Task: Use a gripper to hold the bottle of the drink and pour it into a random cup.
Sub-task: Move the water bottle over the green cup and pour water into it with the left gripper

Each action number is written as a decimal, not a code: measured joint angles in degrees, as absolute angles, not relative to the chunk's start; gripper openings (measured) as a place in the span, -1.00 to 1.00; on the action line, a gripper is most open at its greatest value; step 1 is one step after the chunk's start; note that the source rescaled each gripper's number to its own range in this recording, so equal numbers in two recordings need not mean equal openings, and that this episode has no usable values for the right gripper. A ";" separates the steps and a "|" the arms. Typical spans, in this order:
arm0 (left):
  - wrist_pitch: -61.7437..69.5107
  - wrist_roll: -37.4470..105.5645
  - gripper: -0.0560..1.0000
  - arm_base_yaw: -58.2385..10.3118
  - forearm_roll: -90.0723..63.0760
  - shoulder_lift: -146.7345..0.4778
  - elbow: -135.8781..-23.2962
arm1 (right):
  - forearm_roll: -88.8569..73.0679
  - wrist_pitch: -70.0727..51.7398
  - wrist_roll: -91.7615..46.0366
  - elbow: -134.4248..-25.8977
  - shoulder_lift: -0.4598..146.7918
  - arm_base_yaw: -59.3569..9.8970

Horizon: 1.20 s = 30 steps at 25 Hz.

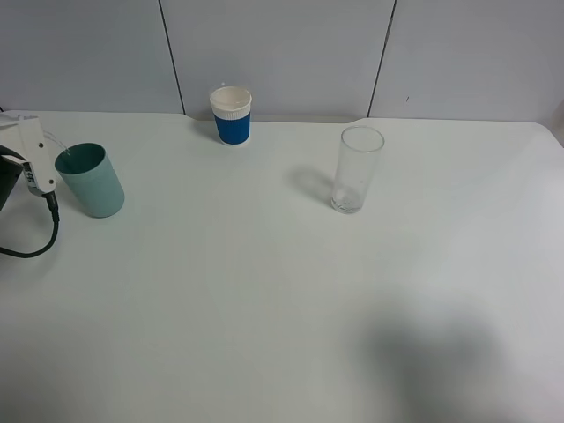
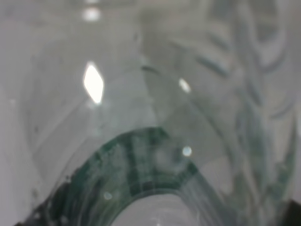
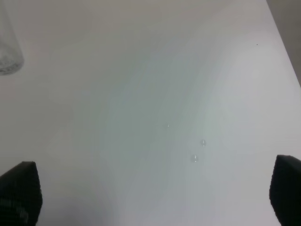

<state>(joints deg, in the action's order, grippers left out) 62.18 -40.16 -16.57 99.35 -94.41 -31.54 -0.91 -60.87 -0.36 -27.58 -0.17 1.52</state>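
The teal-green cup (image 1: 92,181) stands upright at the far left of the table. My left gripper (image 1: 35,150), white-bodied, hangs just left of the cup's rim, with the clear bottle's neck (image 1: 55,141) tilted toward the cup's mouth. In the left wrist view the clear bottle (image 2: 141,94) fills the picture at close range, and a dark green curved band shows through it. This gripper is shut on the bottle. My right gripper (image 3: 153,197) is open over bare table, its black fingertips (image 3: 19,195) far apart, and it is out of the exterior view.
A blue-and-white paper cup (image 1: 231,115) stands at the back centre. A tall clear glass (image 1: 357,167), empty, stands right of the middle and also shows in the right wrist view as the tall clear glass (image 3: 7,52). A black cable (image 1: 40,242) trails at the left edge. Small droplets (image 3: 197,150) lie on the table.
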 joint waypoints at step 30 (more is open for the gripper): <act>64.21 -39.77 -0.89 -16.57 99.35 -94.41 -31.54 | -0.91 -60.87 -0.36 -27.58 -0.17 1.52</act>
